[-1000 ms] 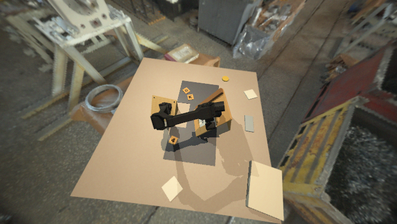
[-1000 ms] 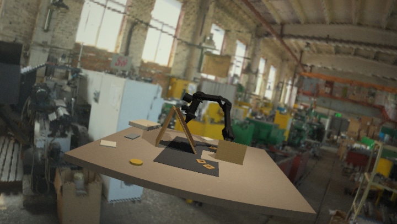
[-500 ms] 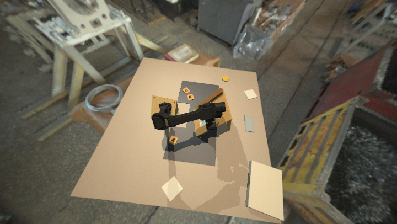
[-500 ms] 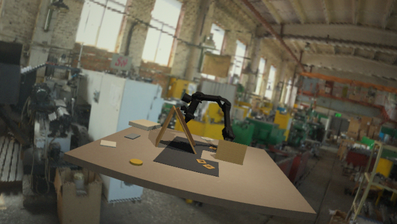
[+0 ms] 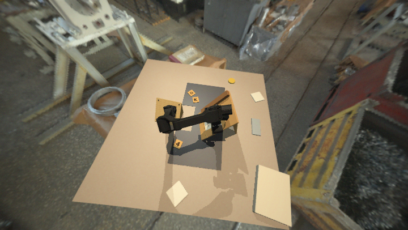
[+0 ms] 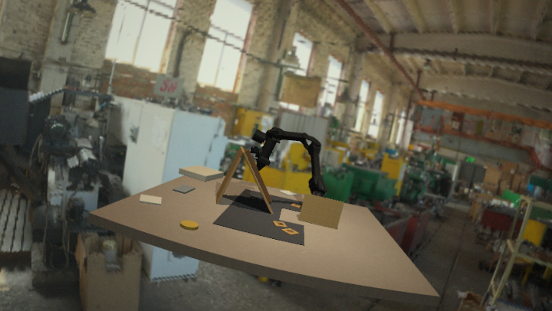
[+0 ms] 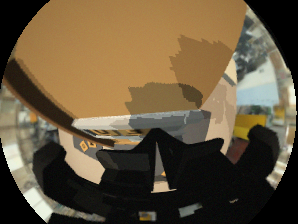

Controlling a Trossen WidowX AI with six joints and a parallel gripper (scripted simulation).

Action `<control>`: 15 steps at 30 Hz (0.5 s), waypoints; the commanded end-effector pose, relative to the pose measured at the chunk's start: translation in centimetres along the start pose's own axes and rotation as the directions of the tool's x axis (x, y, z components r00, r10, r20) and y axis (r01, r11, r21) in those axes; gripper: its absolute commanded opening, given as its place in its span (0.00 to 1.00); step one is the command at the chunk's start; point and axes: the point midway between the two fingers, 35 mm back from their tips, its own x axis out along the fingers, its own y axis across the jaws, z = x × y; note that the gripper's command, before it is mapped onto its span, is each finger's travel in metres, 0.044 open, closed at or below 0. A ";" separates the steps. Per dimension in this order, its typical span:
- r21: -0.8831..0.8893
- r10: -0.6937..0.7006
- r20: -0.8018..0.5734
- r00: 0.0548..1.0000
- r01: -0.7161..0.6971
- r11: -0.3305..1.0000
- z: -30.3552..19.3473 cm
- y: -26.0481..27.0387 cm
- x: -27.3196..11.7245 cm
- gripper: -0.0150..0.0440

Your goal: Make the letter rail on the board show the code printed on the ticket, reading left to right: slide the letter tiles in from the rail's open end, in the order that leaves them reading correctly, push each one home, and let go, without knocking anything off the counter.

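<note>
The tilted board (image 5: 233, 115) (image 7: 125, 60) stands on the dark mat (image 5: 199, 162) (image 6: 239, 224). Its letter rail (image 7: 100, 122) shows in the wrist view with dark-lettered tiles behind it, too foreshortened to read. My gripper (image 7: 155, 129) (image 6: 259, 168) is shut and empty, raised in front of the board near the rail; whether it touches anything cannot be told. Tile O (image 5: 191, 92) and tile K (image 5: 195, 99) lie at the mat's back. Tile 4 (image 5: 178, 143) lies on its left front part. A pale card (image 5: 188, 110) (image 6: 290, 215) is partly under the arm; no print is readable.
A tan panel (image 5: 168, 99) (image 6: 320, 210) stands by the arm's base. Around the mat lie a yellow disc (image 5: 231, 80) (image 6: 188, 224), a grey plate (image 5: 255, 126), a pale square (image 5: 256, 96), another pale square (image 5: 177, 193) and a large pale block (image 5: 272, 194) near the counter's edge.
</note>
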 end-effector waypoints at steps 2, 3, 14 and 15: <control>0.001 -0.003 -0.004 1.000 0.003 1.000 -0.1 0.2 0.0 0.25; 0.001 -0.003 -0.004 1.000 0.003 1.000 -0.1 0.2 0.0 0.25; 0.001 -0.003 -0.004 1.000 0.003 1.000 -0.2 0.6 0.1 0.25; 0.001 -0.003 -0.004 1.000 0.003 1.000 -0.2 0.6 0.1 0.25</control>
